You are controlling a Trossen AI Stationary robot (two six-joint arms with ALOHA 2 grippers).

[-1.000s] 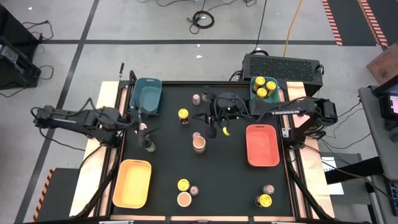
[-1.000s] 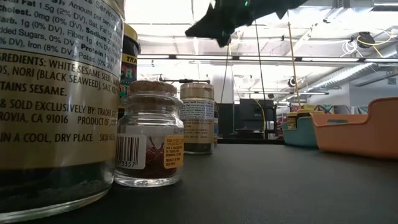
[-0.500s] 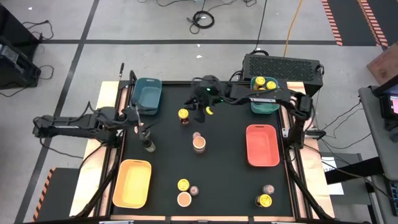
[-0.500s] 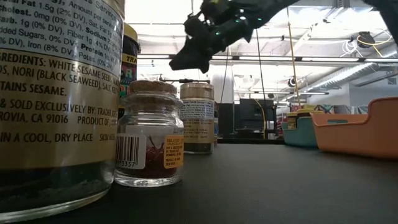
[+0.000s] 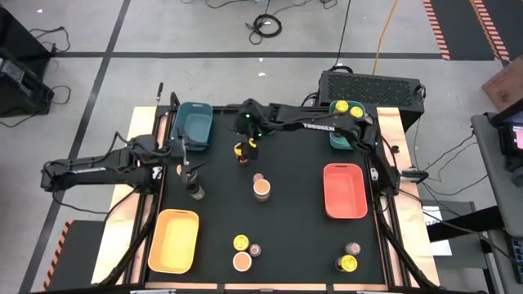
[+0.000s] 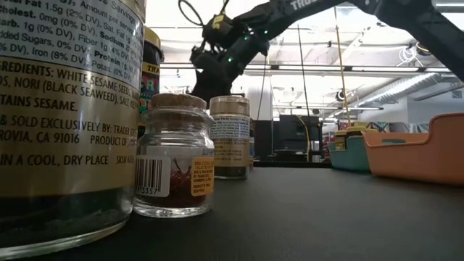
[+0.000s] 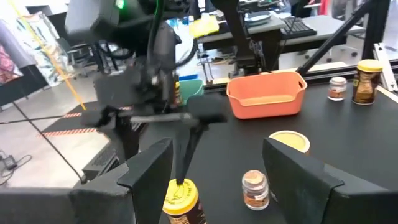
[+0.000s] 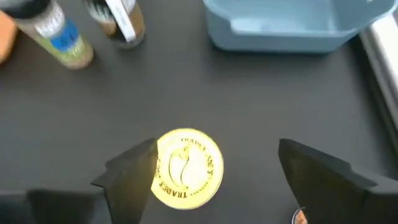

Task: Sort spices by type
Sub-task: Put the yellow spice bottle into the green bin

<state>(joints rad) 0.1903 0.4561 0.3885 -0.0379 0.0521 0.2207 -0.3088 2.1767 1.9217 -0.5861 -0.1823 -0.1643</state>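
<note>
Nearest, a large jar's label (image 6: 65, 109) reads "WHITE SESAME SEEDS, NORI". Farther back on the black table (image 5: 302, 229), the right gripper (image 8: 214, 171) hangs spread over a yellow-lidded jar (image 8: 186, 168), apparently chili-printed. The left gripper (image 7: 214, 168) is spread too.

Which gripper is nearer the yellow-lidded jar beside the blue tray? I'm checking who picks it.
Right. The right gripper hangs open directly above the yellow-lidded jar; the left gripper is off to its side, by the dark-lidded jar.
</note>
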